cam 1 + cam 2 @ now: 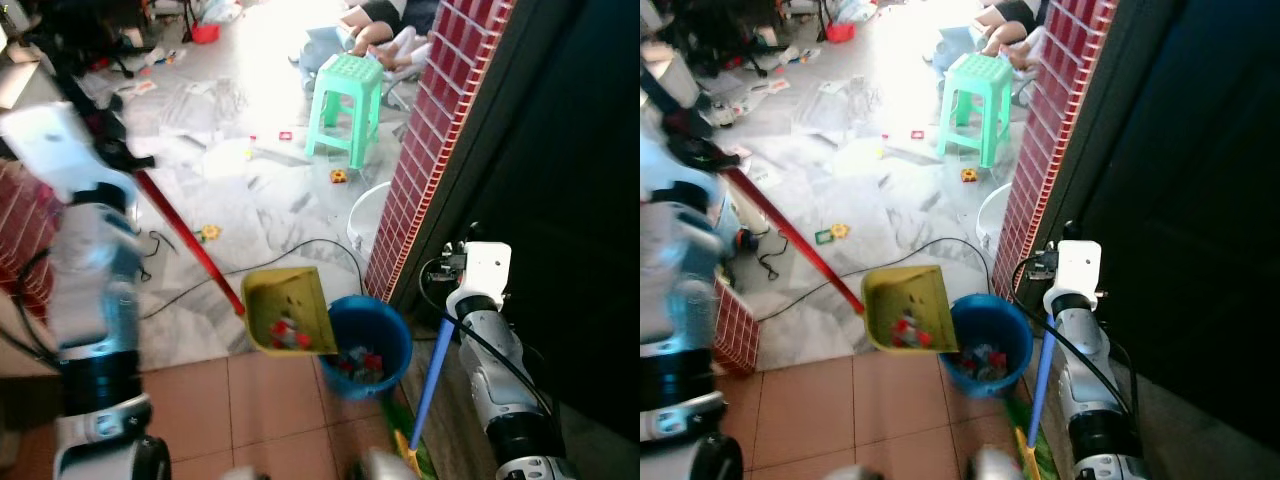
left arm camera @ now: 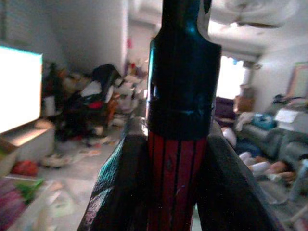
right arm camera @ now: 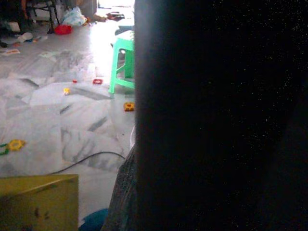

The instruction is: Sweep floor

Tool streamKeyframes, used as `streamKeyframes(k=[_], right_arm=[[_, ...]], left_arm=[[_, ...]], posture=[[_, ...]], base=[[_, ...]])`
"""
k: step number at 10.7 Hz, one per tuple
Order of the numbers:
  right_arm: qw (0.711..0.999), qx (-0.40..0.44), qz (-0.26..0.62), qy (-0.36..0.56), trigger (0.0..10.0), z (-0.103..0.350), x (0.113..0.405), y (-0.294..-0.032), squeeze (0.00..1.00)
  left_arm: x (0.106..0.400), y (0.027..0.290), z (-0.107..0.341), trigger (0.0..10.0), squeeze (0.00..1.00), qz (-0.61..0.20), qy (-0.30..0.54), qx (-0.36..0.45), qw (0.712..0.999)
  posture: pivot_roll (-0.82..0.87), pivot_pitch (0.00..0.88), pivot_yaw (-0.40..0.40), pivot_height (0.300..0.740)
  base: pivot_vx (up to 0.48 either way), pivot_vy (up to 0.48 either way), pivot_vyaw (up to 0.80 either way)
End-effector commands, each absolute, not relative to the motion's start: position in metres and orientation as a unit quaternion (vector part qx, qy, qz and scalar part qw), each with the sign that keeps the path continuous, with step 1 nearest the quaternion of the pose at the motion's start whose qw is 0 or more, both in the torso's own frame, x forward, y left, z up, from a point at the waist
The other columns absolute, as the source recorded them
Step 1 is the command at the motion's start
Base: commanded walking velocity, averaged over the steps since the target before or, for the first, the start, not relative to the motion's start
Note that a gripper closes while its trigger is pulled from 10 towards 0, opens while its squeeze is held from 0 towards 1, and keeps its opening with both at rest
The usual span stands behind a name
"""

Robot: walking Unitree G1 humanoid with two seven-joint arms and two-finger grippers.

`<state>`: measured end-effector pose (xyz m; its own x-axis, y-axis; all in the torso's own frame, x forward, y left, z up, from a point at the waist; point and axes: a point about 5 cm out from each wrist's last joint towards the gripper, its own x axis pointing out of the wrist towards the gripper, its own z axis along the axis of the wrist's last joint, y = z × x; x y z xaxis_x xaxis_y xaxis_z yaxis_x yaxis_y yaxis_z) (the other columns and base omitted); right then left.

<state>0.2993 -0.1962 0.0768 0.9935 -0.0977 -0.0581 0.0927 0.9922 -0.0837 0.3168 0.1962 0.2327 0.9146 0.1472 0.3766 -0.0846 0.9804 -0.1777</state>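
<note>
Two tools are in your grip: your left gripper pinches the red handle of the yellow dustpan, tipped at the blue bucket rim with small toys inside both. Further right, the blue broomstick leans by your right gripper; you cannot tell its fingers' state.
</note>
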Motion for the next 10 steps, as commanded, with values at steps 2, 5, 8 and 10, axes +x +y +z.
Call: streamKeyframes(k=[2,5,8,10], right_arm=[[0.997,-0.064,-0.044,-0.004,10.0,0.093,0.306,-0.197,0.00],[0.997,-0.064,-0.045,-0.006,10.0,0.094,0.307,-0.199,0.00],[0.997,-0.063,-0.043,-0.008,10.0,0.095,0.309,-0.197,0.00],[0.997,-0.061,-0.040,-0.010,10.0,0.096,0.312,-0.194,0.00]], left_arm=[[0.315,0.170,0.234,10.0,0.00,0.013,-0.219,-0.082,0.972],[0.319,0.129,0.225,10.0,0.00,-0.058,-0.225,-0.052,0.971],[0.314,0.080,0.219,10.0,0.00,-0.164,-0.241,-0.009,0.957],[0.303,0.032,0.227,10.0,0.00,-0.283,-0.256,-0.017,0.924]], posture=[[-0.06,0.000,-0.014,0.740],[-0.07,0.000,-0.013,0.740],[-0.07,0.000,-0.014,0.740],[-0.06,0.000,-0.015,0.740]], base=[[0.000,0.000,0.00],[0.000,0.000,0.00],[0.000,0.000,0.00],[0.000,0.000,0.00]])
